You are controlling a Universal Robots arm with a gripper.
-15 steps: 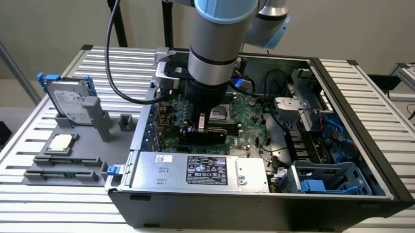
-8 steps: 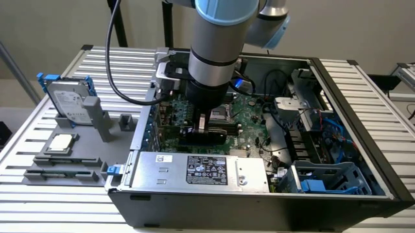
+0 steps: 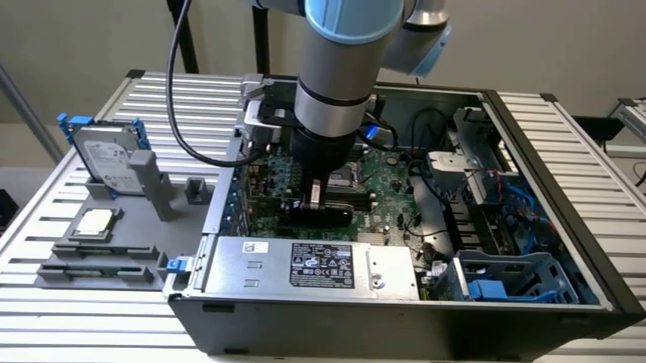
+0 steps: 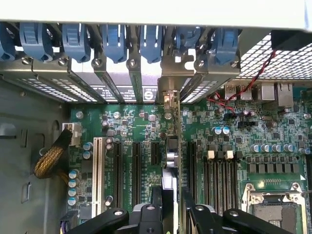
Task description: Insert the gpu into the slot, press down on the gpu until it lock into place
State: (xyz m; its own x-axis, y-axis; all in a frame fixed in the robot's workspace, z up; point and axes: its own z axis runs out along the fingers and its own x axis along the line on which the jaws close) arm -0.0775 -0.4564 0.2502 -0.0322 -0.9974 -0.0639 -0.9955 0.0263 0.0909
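One gpu (image 4: 171, 161) stands edge-on between our jaws, which grip it. Its long axis runs toward the bracket (image 4: 168, 97), directly over the board (image 4: 243, 146).

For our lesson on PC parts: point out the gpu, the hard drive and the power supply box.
gpu (image 3: 315, 218), exterior view, on its black cover below the arm.
hard drive (image 3: 107, 160), exterior view, on its silver labelled face.
power supply box (image 3: 253, 266), exterior view, on its grey metal top.

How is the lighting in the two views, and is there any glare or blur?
Exterior view: even, soft light; the power supply box shines pale, and the gripper over the gpu looks dark. Wrist view: a glaring white band along the case edge; the motherboard is well lit, and the near fingers look soft.
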